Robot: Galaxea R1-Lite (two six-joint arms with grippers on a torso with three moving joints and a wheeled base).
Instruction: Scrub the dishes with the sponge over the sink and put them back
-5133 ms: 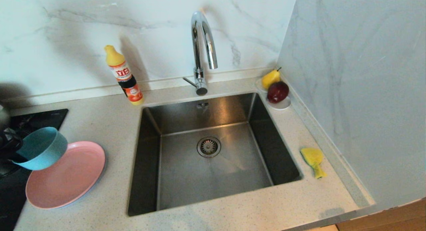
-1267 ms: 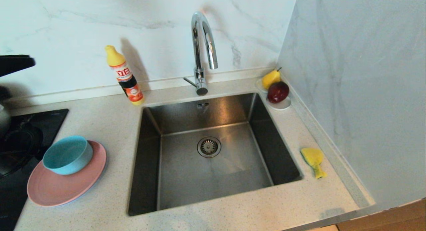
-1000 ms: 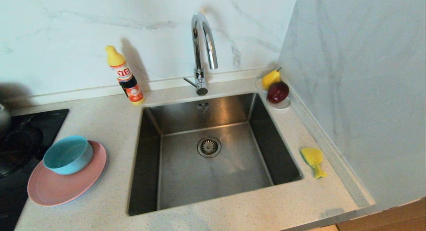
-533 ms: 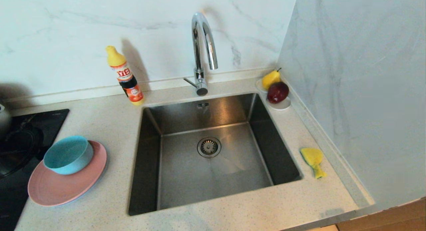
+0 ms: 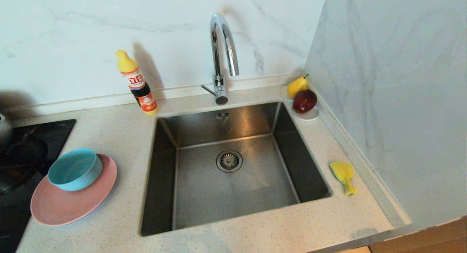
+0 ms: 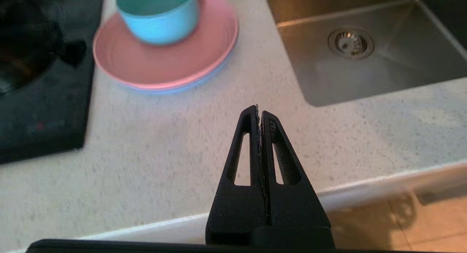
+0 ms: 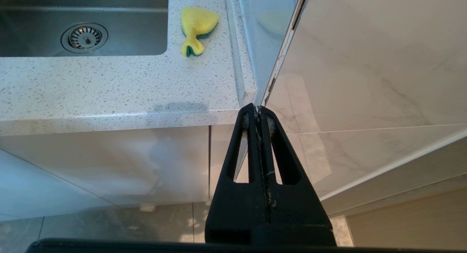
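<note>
The teal bowl (image 5: 74, 169) sits upright on the pink plate (image 5: 69, 203), and a thin rim of the light-blue plate (image 6: 204, 80) peeks out beneath the pink one in the left wrist view. This stack rests on the counter (image 5: 120, 143) near its left end, between the black hob (image 5: 22, 151) and the sink (image 5: 233, 165). The sponge (image 5: 344, 175) lies flat on the narrow strip of counter between the sink's right rim and the side wall, tail toward the front edge.

The left gripper (image 6: 259, 111) hovers at the counter's front edge with its fingers pressed together, holding nothing; the dishes lie well apart from it, further in on the counter. The right gripper (image 7: 258, 109) hangs off the counter's front right corner, fingers also pressed together and empty, with the sponge well apart from it.

At the back edge stand a detergent bottle (image 5: 136, 83) and the tap (image 5: 222, 56); a pear (image 5: 296, 86) and a dark red apple (image 5: 304, 100) sit on a white saucer (image 5: 308, 116) in the back right corner.
</note>
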